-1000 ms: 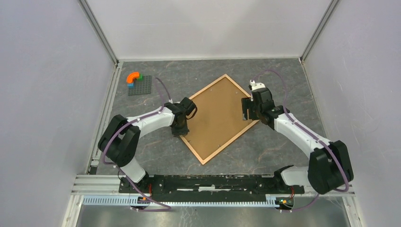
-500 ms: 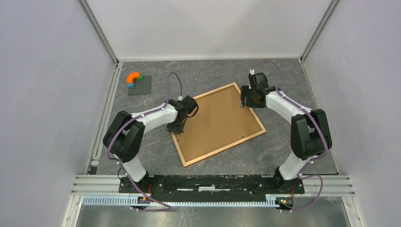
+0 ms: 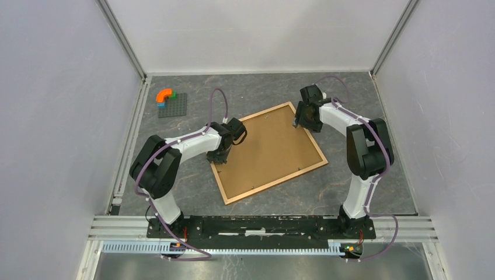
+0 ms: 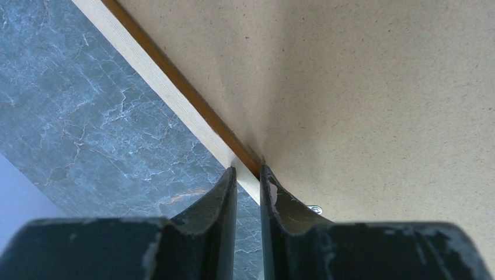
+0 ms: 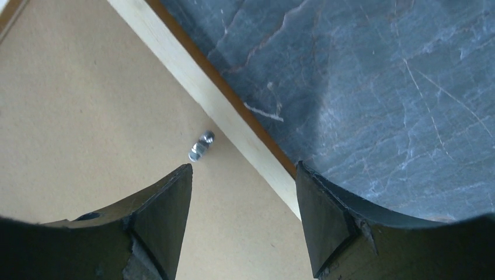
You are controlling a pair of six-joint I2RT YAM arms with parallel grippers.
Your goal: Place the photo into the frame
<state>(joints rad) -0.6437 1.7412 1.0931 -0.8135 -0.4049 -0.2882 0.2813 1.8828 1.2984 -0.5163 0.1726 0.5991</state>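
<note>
The light wood frame (image 3: 277,182) lies face down on the dark table, its brown backing board (image 3: 268,151) facing up. My left gripper (image 3: 219,156) is shut on the moulding of the frame's left edge; in the left wrist view the fingers (image 4: 248,172) pinch the pale moulding (image 4: 157,79) beside the board (image 4: 362,87). My right gripper (image 3: 303,119) is open over the frame's far right corner; in the right wrist view its jaws (image 5: 242,172) straddle the moulding (image 5: 198,76) and the board (image 5: 87,116). No photo is in view.
A small metal tab (image 5: 200,146) sits on the board near the right gripper, and another (image 4: 314,209) near the left. A grey baseplate (image 3: 172,106) with an orange curved brick (image 3: 165,94) lies at the back left. Enclosure walls stand on three sides.
The frame has swung from a diamond pose to a wider, flatter one, its near corner shifting left. My right gripper has moved farther back along the right edge. The left gripper has tightened its hold.
</note>
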